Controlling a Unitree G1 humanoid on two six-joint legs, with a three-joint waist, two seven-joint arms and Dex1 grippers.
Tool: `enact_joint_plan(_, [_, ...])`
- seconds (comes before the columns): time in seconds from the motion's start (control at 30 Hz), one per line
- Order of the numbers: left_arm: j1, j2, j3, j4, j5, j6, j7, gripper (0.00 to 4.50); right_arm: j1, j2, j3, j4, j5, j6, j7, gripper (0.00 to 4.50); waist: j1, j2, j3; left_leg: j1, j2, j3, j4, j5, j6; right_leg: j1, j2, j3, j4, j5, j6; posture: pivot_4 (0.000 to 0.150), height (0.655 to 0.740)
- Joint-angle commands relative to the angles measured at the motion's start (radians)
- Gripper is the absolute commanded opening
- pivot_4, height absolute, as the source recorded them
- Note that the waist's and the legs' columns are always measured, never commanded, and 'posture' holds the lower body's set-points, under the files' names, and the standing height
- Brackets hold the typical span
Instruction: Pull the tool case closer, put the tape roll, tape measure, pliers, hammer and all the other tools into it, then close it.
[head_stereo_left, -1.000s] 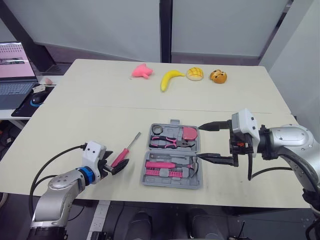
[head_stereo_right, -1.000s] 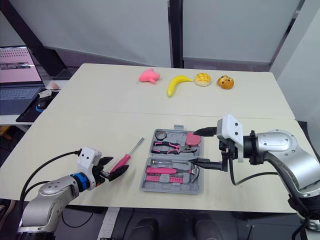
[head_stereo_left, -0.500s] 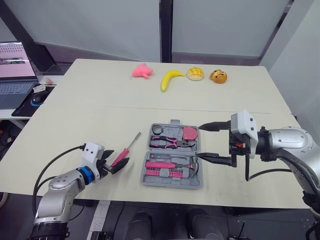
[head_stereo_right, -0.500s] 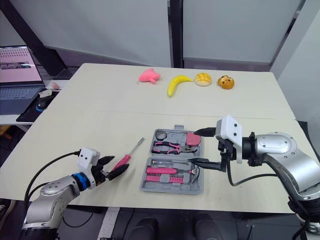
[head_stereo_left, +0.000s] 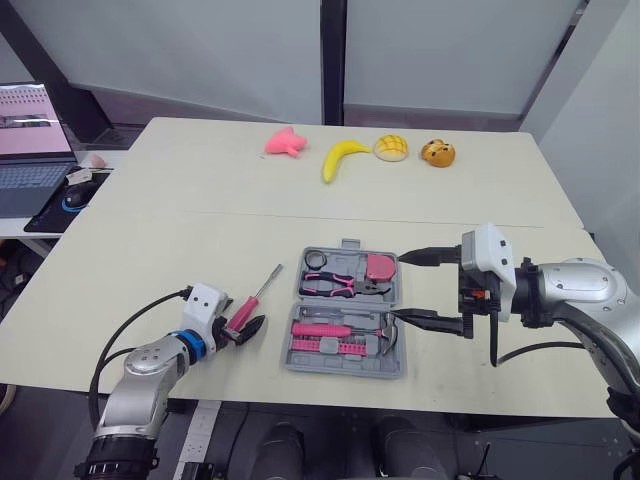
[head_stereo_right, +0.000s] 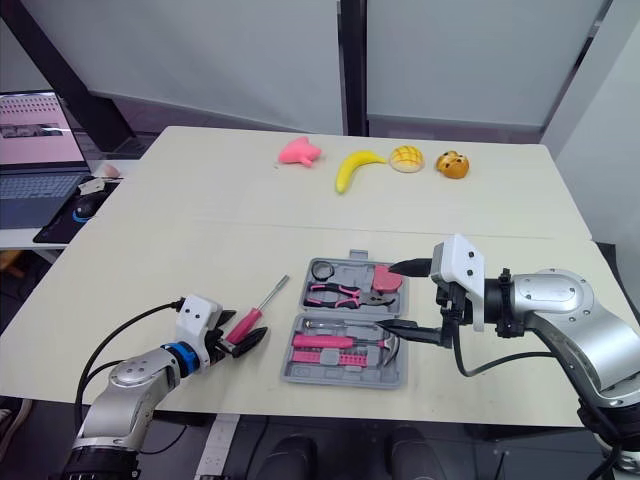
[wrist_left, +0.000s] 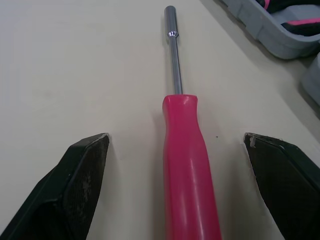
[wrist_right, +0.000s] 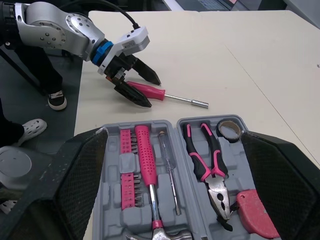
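Screwdriver (head_stereo_left: 252, 299) lies on the table (head_stereo_left: 180, 250) just left of the open case (head_stereo_left: 340, 366), the one tool I see outside it; roll (head_stereo_left: 315, 260), pliers (head_stereo_left: 335, 286), tape measure (head_stereo_left: 379, 267) and hammer (head_stereo_left: 335, 329) sit inside. My left gripper (head_stereo_left: 243, 318) has its fingers spread either side of the pink handle, not gripping it. My right gripper (head_stereo_left: 400, 287) hovers wide open at the case's right edge. I judge this the pick-up of the last tool: next I pinch the handle, lift, carry it over, then fold the case shut.

Silver arms (head_stereo_left: 585, 285), black cables (head_stereo_left: 118, 337), white wrist blocks (head_stereo_left: 487, 258) (blue collar (head_stereo_left: 192, 345) left)
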Motion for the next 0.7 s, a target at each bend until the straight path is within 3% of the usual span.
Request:
enact_joint_plan(0.03, [-0.015,0.002,-0.022,-0.045,0.033,0.028,0.04,4.47,-0.021,-0.002,-0.026,-0.023,0.014,-0.008,-0.008,4.5,0.0,0.0,0.0,0.0,0.0,0.0,0.0,0.0,0.0,0.0,0.0,0.0,0.0,0.0,0.0,0.15,0.74])
enact_joint_plan(0.07, [-0.016,-0.002,-0.024,-0.052,0.037,0.038,0.05,4.47,-0.021,-0.002,-0.027,-0.022,0.014,-0.007,-0.009,4.5,0.0,0.0,0.0,0.0,0.0,0.0,0.0,0.0,0.0,0.0,0.0,0.0,0.0,0.0,0.0,0.15,0.74])
enact_joint_plan(0.17, [-0.019,-0.009,-0.034,-0.055,0.044,0.049,0.063,3.86,-0.021,-0.001,-0.029,-0.018,0.013,-0.008,-0.013,4.5,0.0,0.0,0.0,0.0,0.0,0.0,0.0,0.0,0.0,0.0,0.0,0.0,0.0,0.0,0.0,0.15,0.74])
enact_joint_plan(0.47, [-0.064,-0.03,-0.047,-0.011,0.043,0.042,0.064,0.96,-0.026,-0.006,-0.026,-0.02,0.019,-0.005,-0.005,4.5,0.001,0.0,0.0,0.0,0.0,0.0,0.0,0.0,0.0,0.0,0.0,0.0,0.0,0.0,0.0,0.15,0.74])
enact_joint_plan(0.5, [-0.067,-0.031,-0.049,-0.007,0.045,0.044,0.066,0.78,-0.027,-0.006,-0.027,-0.021,0.021,-0.003,-0.006,4.5,0.001,0.0,0.0,0.0,0.0,0.0,0.0,0.0,0.0,0.0,0.0,0.0,0.0,0.0,0.0,0.15,0.74])
enact_joint_plan(0.7, [-0.061,-0.025,-0.052,-0.005,0.05,0.043,0.064,0.8,-0.013,-0.007,-0.028,-0.035,0.025,0.002,-0.008,4.5,0.0,0.0,0.0,0.0,0.0,0.0,0.0,0.0,0.0,0.0,0.0,0.0,0.0,0.0,0.0,0.15,0.74])
